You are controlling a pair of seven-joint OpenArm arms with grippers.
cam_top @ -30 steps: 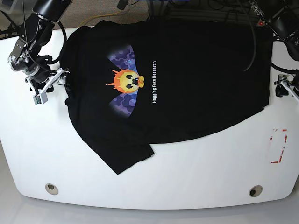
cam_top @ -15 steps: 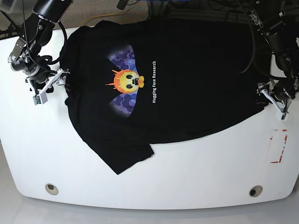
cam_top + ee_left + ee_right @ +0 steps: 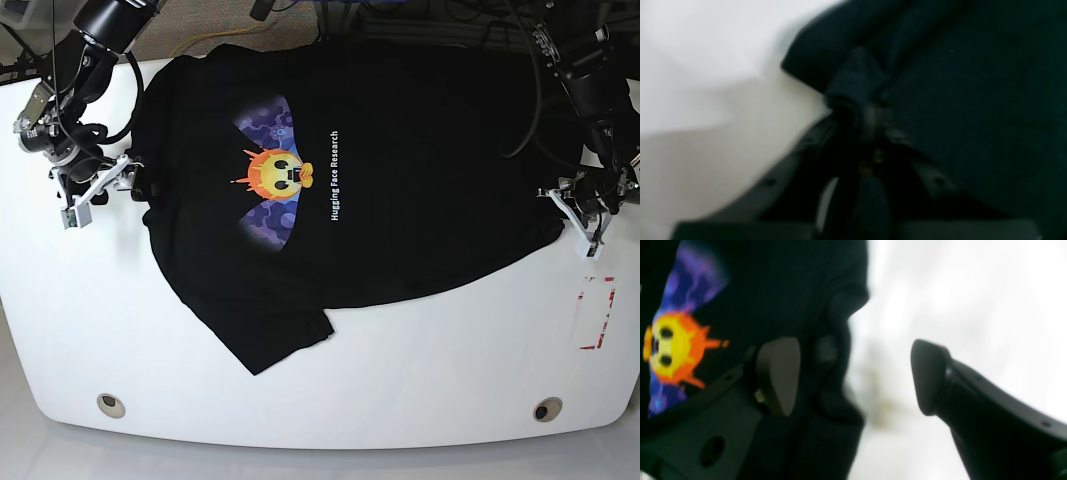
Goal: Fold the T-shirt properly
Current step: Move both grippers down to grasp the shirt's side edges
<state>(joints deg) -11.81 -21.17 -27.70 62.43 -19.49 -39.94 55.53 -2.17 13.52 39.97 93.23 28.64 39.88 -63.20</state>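
The left claw [image 3: 870, 116] has just closed on the T-shirt [image 3: 400, 180] hem at the counter's [image 3: 350, 400] right edge. The right claw [image 3: 853, 376] gapes at the collar, gripping nothing, so folding waits on it.

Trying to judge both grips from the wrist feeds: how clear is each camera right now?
Left wrist: dark and smeared, black cloth T-shirt bunched at the shut left gripper. Right wrist: soft focus, open right gripper readable, white table washed out. Base: sharp, evenly lit.
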